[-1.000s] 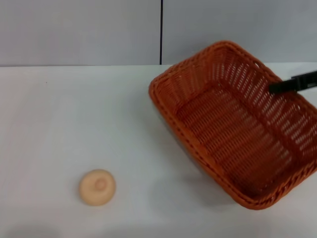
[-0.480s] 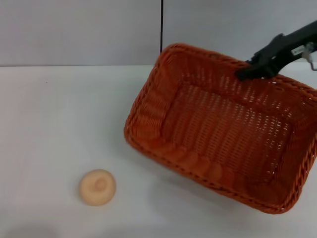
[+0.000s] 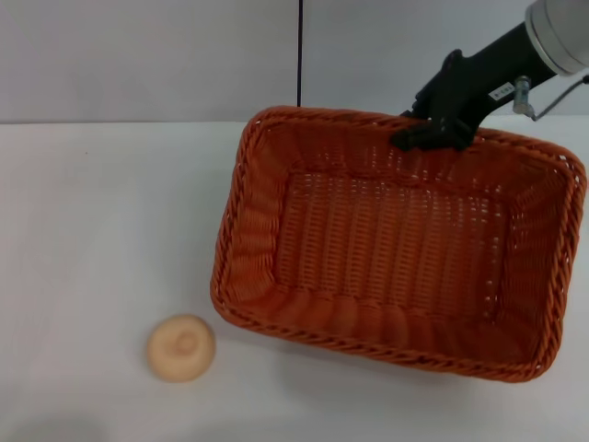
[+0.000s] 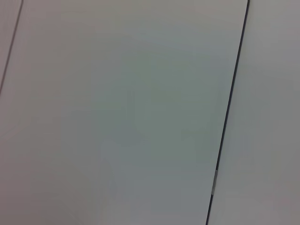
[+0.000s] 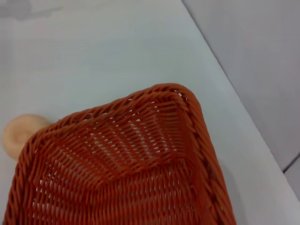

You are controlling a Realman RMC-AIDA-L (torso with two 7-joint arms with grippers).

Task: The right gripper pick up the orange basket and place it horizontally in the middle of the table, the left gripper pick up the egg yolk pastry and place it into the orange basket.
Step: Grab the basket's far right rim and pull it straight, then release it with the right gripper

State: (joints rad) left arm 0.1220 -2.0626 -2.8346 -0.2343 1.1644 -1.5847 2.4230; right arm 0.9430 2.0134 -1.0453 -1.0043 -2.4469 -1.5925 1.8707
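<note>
The orange basket [image 3: 396, 244] fills the right half of the head view over the white table [image 3: 101, 212], long side running left to right, its mouth facing the camera. My right gripper [image 3: 431, 133] is shut on the middle of the basket's far rim, the white arm coming in from the upper right. The egg yolk pastry [image 3: 181, 347], a small round tan bun with a dimple, sits on the table at the near left, apart from the basket. The right wrist view shows a corner of the orange basket [image 5: 126, 164] and the edge of the egg yolk pastry [image 5: 18, 133]. My left gripper is out of view.
A grey wall [image 3: 147, 55] with a dark vertical seam [image 3: 300, 55] stands behind the table. The left wrist view shows only that pale wall [image 4: 117, 117] and seam.
The right gripper has swung the basket leftward and turned it from a diagonal pose to lying across the table. The pastry has not moved.
</note>
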